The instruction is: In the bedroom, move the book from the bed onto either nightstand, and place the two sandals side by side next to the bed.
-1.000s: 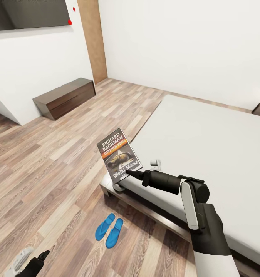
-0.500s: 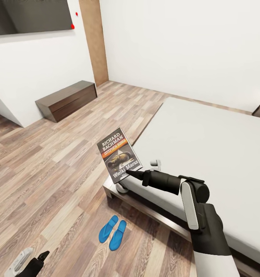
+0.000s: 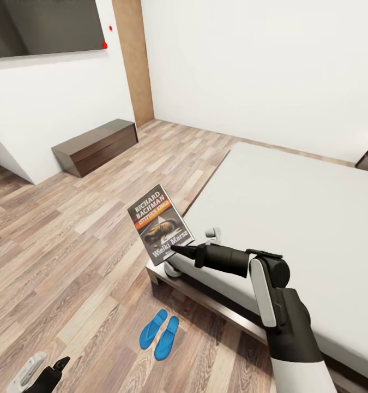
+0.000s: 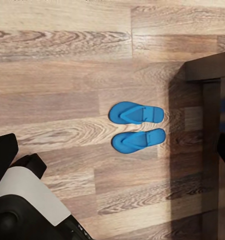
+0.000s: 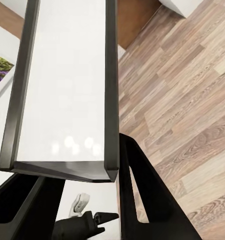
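Centrally in the head view, we see the right gripper (image 3: 175, 250) pinching the lower edge of the book (image 3: 159, 223), which stands upright in the air above the near corner of the bed (image 3: 293, 207); the right wrist view shows the book's pale page block (image 5: 67, 85) seated between the two dark fingers (image 5: 142, 190). Below it, toward the lower middle of the frame, the two blue sandals (image 3: 159, 330) lie side by side on the wood-plank floor (image 3: 69, 256), just beside the bed's dark frame; the left wrist view looks straight down on the same pair (image 4: 137, 127). Open floor spreads across the left half of the frame up to a low dark cabinet (image 3: 94, 146) against the white wall at upper left. At the lower left corner, the left gripper (image 3: 55, 367) barely enters the frame; we cannot tell how its fingers stand.
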